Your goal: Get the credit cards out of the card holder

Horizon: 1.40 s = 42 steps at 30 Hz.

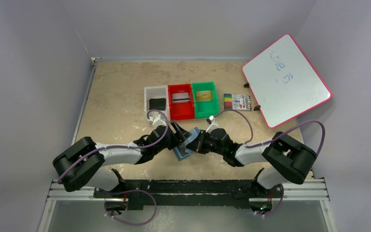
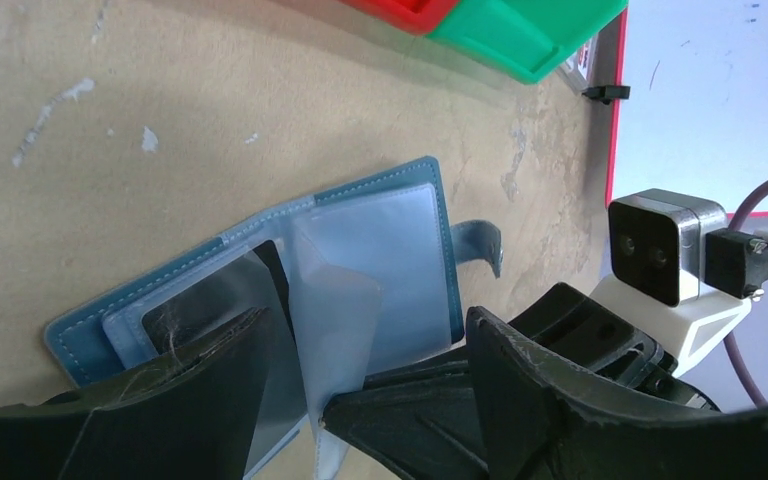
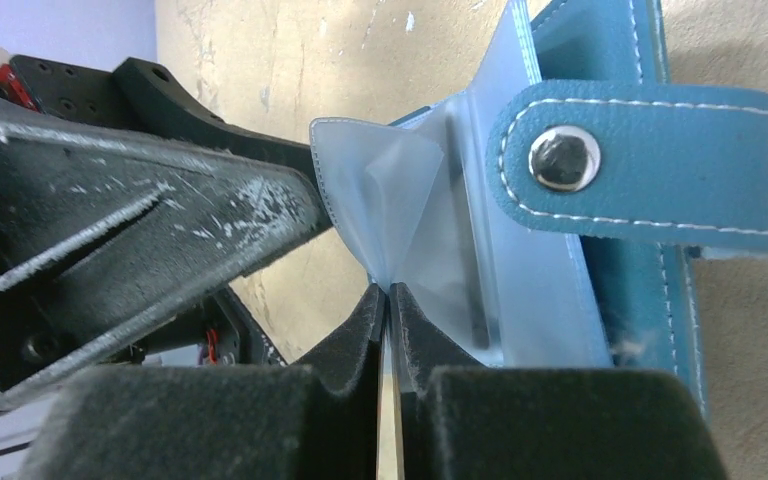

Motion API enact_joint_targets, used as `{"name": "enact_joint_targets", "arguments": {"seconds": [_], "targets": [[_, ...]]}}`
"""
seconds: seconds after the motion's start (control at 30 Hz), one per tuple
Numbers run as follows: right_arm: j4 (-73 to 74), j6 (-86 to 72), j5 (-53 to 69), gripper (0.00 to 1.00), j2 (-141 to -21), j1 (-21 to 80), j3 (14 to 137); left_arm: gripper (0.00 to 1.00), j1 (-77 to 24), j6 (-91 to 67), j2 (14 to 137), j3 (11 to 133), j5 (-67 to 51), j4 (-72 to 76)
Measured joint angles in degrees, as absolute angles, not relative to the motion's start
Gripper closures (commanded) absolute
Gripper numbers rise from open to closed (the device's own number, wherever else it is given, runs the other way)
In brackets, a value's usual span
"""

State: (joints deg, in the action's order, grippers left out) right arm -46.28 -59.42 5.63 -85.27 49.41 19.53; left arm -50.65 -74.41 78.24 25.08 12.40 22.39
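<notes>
- The teal card holder [image 1: 183, 151] lies open on the tan table [image 1: 116, 96], in the middle of the near half, between my two arms. Its snap strap juts out from the edge on the right arm's side.
- My right gripper [image 3: 388, 292] has its fingers pressed together on the free edge of one clear pocket leaf. It pinches the leaf so that it stands up out of the holder.
- My left gripper [image 2: 368, 315] hangs low over the open holder with its jaws wide apart and nothing clasped. One finger lies over the pocket side, the other stands past the raised leaf, and the right arm's fingers reach in between them.
- A dark card [image 2: 272, 262] sits in a pocket of the holder, partly under clear plastic.
- Just beyond the holder is a row of three bins. A black card [image 1: 158, 103] lies in the white bin [image 1: 149, 92], a silver card [image 1: 181, 97] in the red bin [image 1: 173, 113], and a gold card [image 1: 204, 95] in the green bin [image 1: 214, 108].
- A marker pack [image 1: 237, 101] lies to the right of the bins, with a red-edged whiteboard [image 1: 286, 87] propped beside it.
</notes>
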Motion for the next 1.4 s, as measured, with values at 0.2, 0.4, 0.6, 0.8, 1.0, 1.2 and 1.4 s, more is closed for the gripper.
{"name": "enact_joint_targets", "arguments": {"seconds": [0.2,0.4,0.6,0.8,1.0,1.2,1.4], "targets": [[-47.4,-59.9,5.6,0.87,-84.8,49.0,18.9,0.44,-51.8,-78.0,81.2,23.6,13.3,28.0],[-46.1,-58.9,5.6,0.64,-81.1,49.0,18.3,0.50,-51.8,-80.5,85.6,23.6,13.8,32.6],[-39.1,-56.5,4.1,0.63,-72.4,49.0,18.3,0.50,-51.9,-81.3,87.5,24.1,14.4,34.2],[-27.6,-55.6,-0.1,0.70,-62.2,49.0,18.3,0.50,-52.6,-80.8,89.4,27.9,14.9,33.7],[-19.6,-55.4,-3.9,0.75,-50.4,49.0,18.2,0.49,-55.1,-79.5,91.5,32.5,15.3,31.4],[-16.6,-54.7,-4.6,0.80,-47.4,49.0,18.0,0.50,-56.9,-79.4,95.9,34.8,15.2,31.3],[-16.6,-54.3,-4.4,0.82,-50.0,49.0,17.3,0.47,-57.4,-78.3,95.3,34.8,16.0,28.9]]}}
